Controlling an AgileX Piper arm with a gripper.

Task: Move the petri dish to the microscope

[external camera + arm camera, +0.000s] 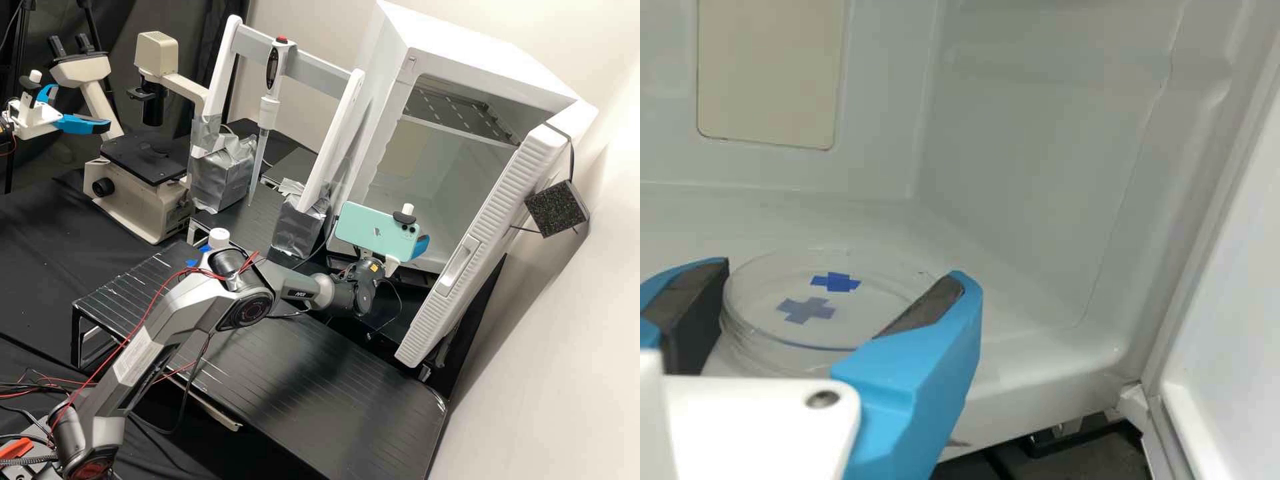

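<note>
Petri dish: clear and round, the petri dish (pixel 865 312) lies on the floor of the white cabinet (pixel 393 87), with two blue cross-shaped marks, one darker, seen within its outline.
Gripper: your gripper (pixel 420 247) is at the cabinet's opening, closed, its blue fingers (pixel 925 360) apart on either side of the dish's near part; whether either touches it, you cannot tell.
Cabinet door: the door (pixel 490 220) stands open.
Microscope: your microscope (pixel 143 160) stands well apart, beyond the upright pipette (pixel 268 110).
</note>
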